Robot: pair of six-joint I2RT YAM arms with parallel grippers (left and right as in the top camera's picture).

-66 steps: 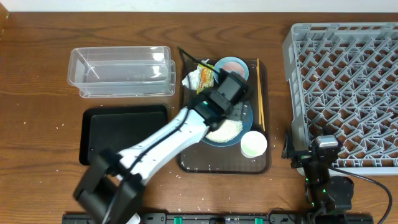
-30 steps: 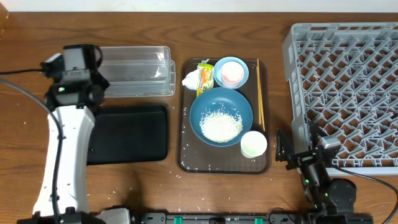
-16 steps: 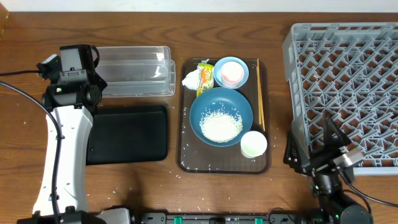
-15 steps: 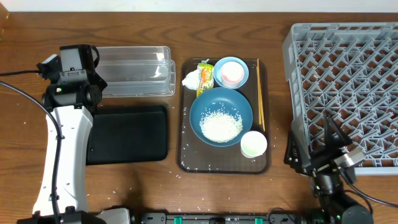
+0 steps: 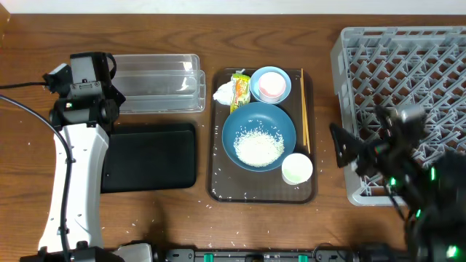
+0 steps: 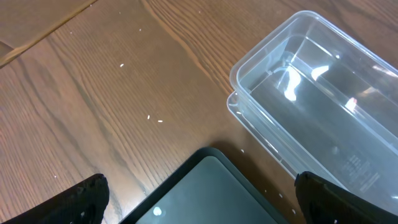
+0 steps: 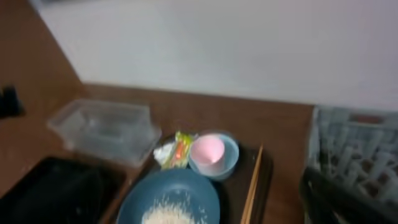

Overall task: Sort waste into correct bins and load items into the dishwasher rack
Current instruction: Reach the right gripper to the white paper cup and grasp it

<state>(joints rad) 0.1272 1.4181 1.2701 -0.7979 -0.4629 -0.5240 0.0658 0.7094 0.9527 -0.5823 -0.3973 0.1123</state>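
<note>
A brown tray holds the large blue bowl (image 5: 258, 131) with a heap of rice (image 5: 260, 150), the small light-blue bowl (image 5: 271, 84), the white cup (image 5: 297, 169), the chopsticks (image 5: 304, 109), the crumpled tissue (image 5: 222, 93) and the yellow-green wrapper (image 5: 239, 89). The clear tub (image 5: 156, 84) and black tray (image 5: 149, 156) lie to its left, the grey rack (image 5: 408, 73) to its right. My left gripper (image 6: 199, 205) hangs open over the black tray's corner (image 6: 211, 186), beside the tub (image 6: 317, 106). My right gripper (image 5: 353, 145), blurred, is open and empty by the rack's front left corner, facing the bowls (image 7: 171, 199).
The brown serving tray (image 5: 218, 185) sits mid-table. Loose white grains dot the wood around the black tray and near the front edge. The left arm (image 5: 69, 167) runs along the table's left side. The rack overhangs the right edge of the overhead view.
The left arm swung from the bowls back to the tub's left end and has stayed there. The right arm has risen from the front edge toward the rack's corner.
</note>
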